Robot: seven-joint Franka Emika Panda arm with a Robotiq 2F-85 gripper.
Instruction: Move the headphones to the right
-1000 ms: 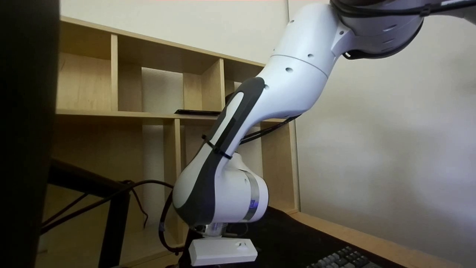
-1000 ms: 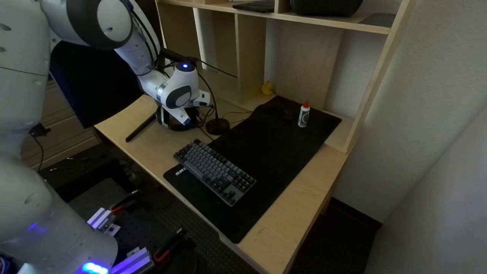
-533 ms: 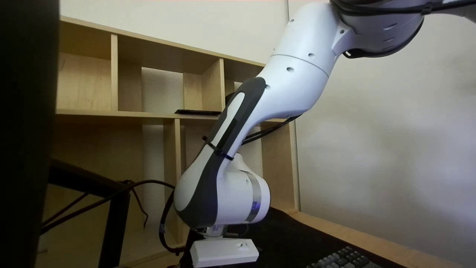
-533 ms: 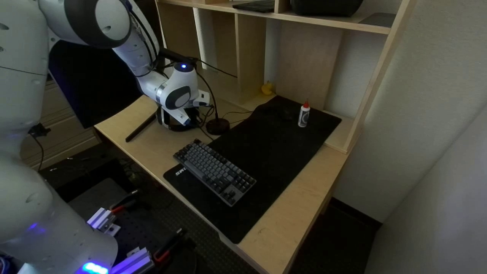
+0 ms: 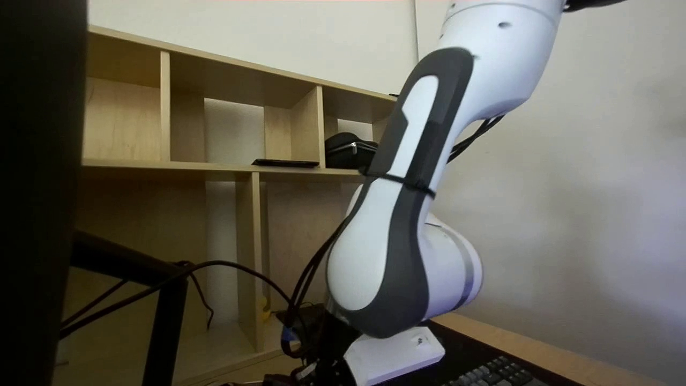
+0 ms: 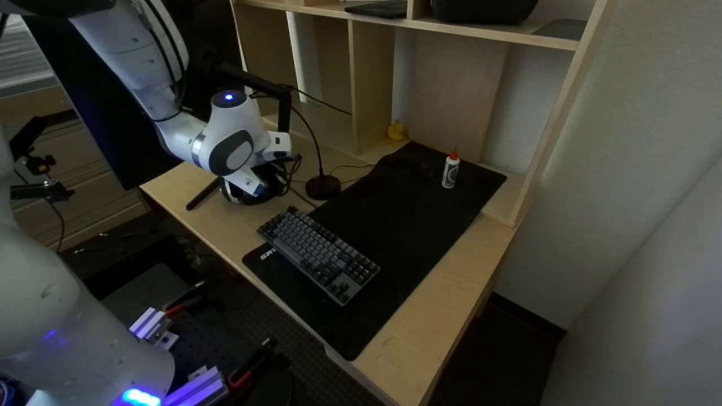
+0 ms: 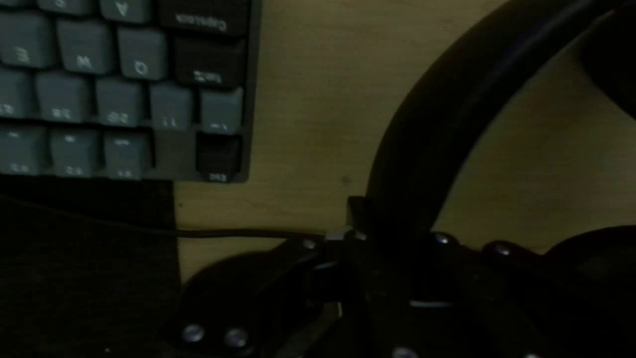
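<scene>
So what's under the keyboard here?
The black mat runs under most of the keyboard, but the end with the Esc key reaches past the mat's edge, over the wooden desk. The covered stretch of that edge, and anything else beneath, cannot be seen.

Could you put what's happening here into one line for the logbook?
Gripper: closed on headphones | Contact with desk: unclear | Keyboard: nearby, partly on mat | Bottle: upright on mat
</scene>
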